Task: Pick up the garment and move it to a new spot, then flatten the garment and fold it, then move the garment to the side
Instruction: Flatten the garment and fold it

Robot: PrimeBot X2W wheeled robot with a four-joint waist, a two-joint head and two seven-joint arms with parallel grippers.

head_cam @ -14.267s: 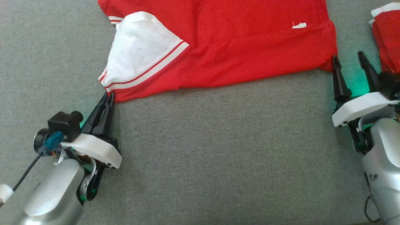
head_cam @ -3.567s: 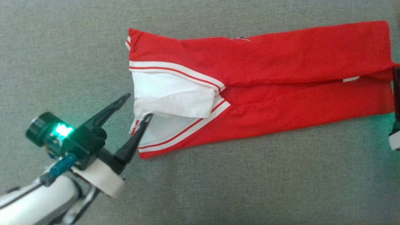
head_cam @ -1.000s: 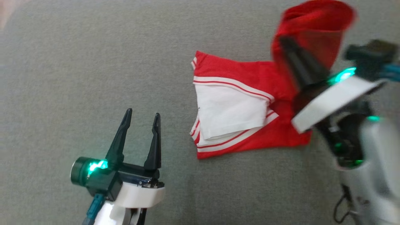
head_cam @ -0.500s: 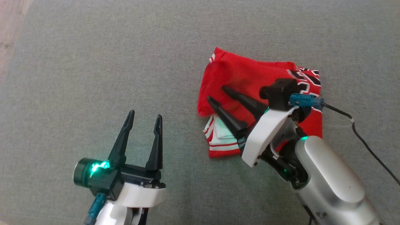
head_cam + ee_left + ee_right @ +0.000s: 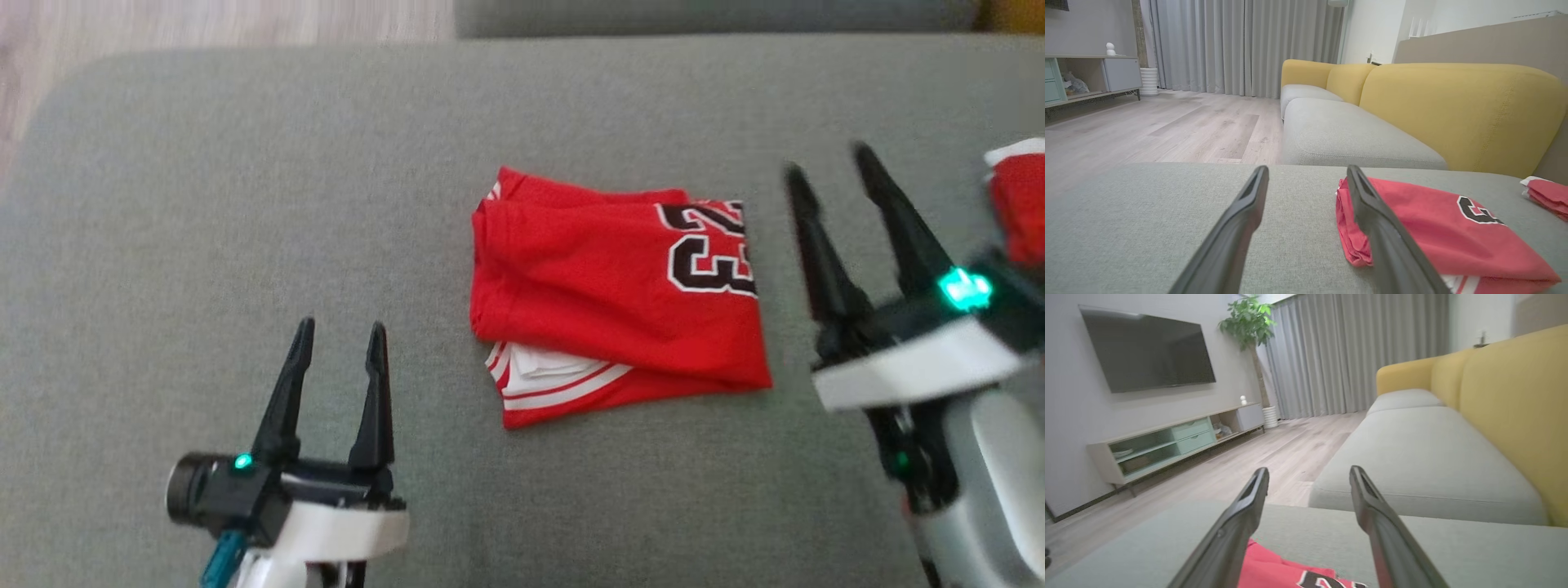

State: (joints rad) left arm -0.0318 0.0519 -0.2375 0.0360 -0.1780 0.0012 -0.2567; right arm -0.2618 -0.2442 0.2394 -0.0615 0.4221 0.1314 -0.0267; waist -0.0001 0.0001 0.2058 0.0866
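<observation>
Grey upholstered cushion [image 5: 204, 204] is seen in the head view to carry everything. Garment [image 5: 604, 302], a red jersey, is laid folded into a compact rectangle near the cushion's middle, between the two claws. White striped trim is exposed along its near edge. Right claw [image 5: 826, 162] is recorded just beside the garment's right edge, jaws spread wide and empty, clear of the cloth. Left claw [image 5: 340, 325] is recorded to the near left of the garment, apart from it, jaws likewise spread and empty. Second red-and-white cloth [image 5: 1016, 204] is noted at the right edge, cut off by the frame. Black number print [image 5: 706, 253] is observed at the garment's right end.
</observation>
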